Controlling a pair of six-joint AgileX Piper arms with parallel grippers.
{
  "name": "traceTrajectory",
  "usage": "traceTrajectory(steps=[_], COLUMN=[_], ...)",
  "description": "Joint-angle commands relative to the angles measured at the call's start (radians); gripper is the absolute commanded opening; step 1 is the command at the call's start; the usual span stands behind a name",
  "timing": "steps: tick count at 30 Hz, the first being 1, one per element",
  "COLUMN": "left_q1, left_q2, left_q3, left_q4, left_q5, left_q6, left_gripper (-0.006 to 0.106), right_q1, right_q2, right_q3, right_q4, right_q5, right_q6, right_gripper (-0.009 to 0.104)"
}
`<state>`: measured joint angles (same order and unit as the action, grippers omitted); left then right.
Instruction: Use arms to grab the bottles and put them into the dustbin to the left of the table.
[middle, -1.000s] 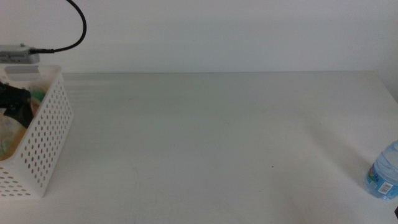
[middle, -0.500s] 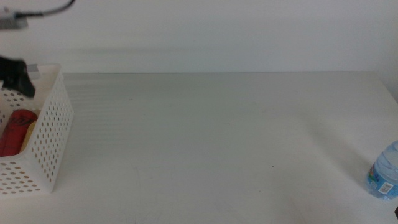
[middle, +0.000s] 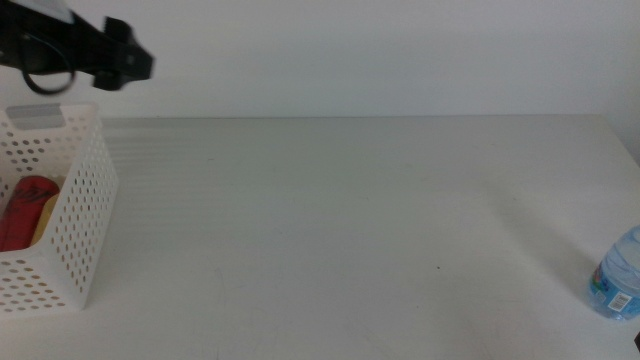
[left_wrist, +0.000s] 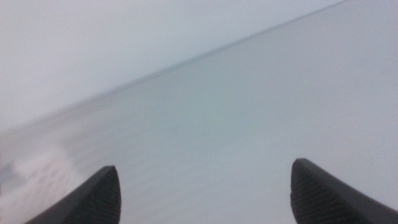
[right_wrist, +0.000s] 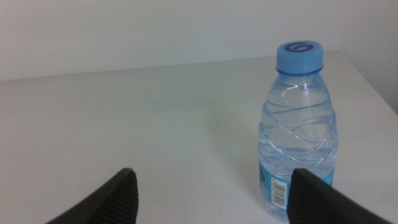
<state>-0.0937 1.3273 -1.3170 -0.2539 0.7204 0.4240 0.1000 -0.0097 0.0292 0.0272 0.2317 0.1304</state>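
Observation:
My left gripper (middle: 135, 62) hangs in the air above the far rim of the white perforated dustbin (middle: 85, 215), which stands at the table's left end. In the left wrist view this gripper (left_wrist: 204, 167) is open, with only bare table (left_wrist: 236, 112) between its jaws. Inside the dustbin lie the red soda can (middle: 25, 208) and a strip of the yellow bottle (middle: 46, 218). The clear water bottle (right_wrist: 300, 134) with a blue cap stands upright at the table's right edge (middle: 620, 275). My right gripper (right_wrist: 214, 172) is open just short of it, with the bottle nearer one jaw.
The white table (middle: 350, 230) stretches wide between the dustbin and the water bottle. A plain white wall (middle: 400, 50) rises behind the far edge. The table's right edge runs close to the water bottle.
My left arm has risen out of the dustbin and swung up and to the right. The red can now lies in the dustbin where the gripper was. The water bottle has stayed put.

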Motion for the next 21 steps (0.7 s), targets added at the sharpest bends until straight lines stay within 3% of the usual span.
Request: traceTrajectory(steps=[1,9,21], left_q1=[-0.063,-0.184,-0.193], left_q2=[-0.09,-0.234,-0.467], left_q3=[0.031,0.208,0.452], left_q4=[-0.026,-0.032,-0.027], left_q5=[-0.142,-0.24,-0.264], left_q6=[0.002,0.001,-0.032], left_gripper=[0.09,0.09,0.09], right_q1=[-0.005,-0.005,-0.005], right_q2=[-0.027,-0.027,-0.027], right_q3=[-0.008,-0.008,-0.008], right_q4=[-0.009,-0.009,-0.009], right_q5=[-0.077,-0.077,-0.077], right_q6=[-0.01,-0.01,-0.01], right_gripper=[0.063,0.063,0.063])
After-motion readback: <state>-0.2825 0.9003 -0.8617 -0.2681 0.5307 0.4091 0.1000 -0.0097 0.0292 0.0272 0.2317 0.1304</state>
